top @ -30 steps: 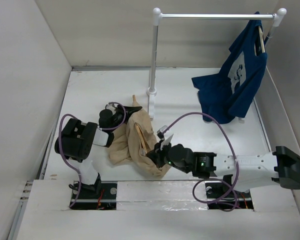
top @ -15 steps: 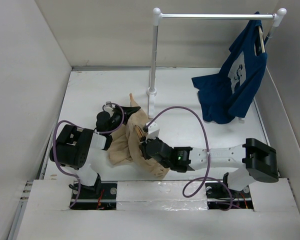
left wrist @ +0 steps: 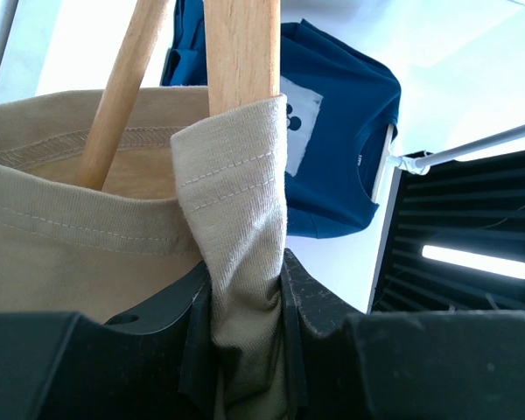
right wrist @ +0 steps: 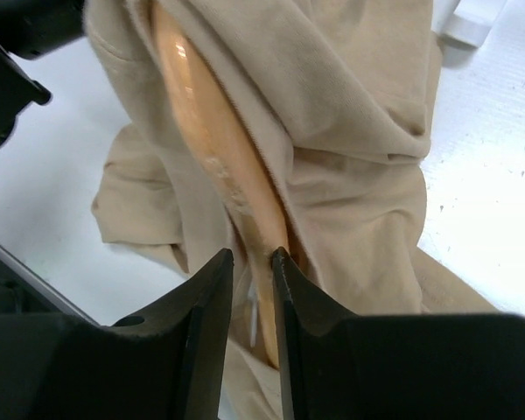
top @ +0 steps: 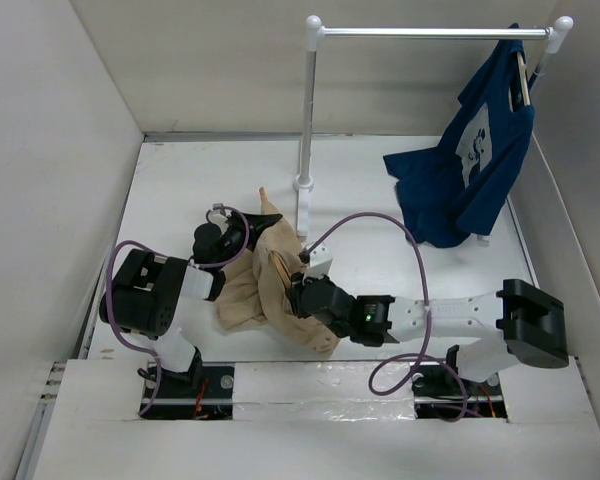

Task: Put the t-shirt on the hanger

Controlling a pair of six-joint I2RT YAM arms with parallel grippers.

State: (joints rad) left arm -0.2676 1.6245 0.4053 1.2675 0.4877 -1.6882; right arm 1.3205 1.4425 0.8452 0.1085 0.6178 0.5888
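Note:
The tan t-shirt [top: 242, 298] lies bunched on the table in front of the arms. The wooden hanger [top: 278, 262] is partly inside it, and one tip pokes out at the far end. My left gripper [top: 244, 231] is shut on a fold of the shirt's neck rib [left wrist: 236, 175]. The hanger's two wooden arms [left wrist: 241, 52] rise from the neck opening just beyond it. My right gripper [top: 298, 289] is at the shirt's near right side. Its jaws [right wrist: 251, 256] are slightly open around the hanger's wooden arm [right wrist: 210, 131], with tan cloth [right wrist: 359, 105] draped round it.
A white clothes rail [top: 430, 32] stands at the back, and its post base [top: 303, 184] is just behind the shirt. A dark blue printed t-shirt [top: 460, 170] hangs from the rail's right end, also in the left wrist view [left wrist: 332, 131]. White walls enclose the table.
My right arm has moved slightly forward at the hanger in the shirt, and its jaws have opened slightly. The left arm has shifted slightly while still holding the collar.

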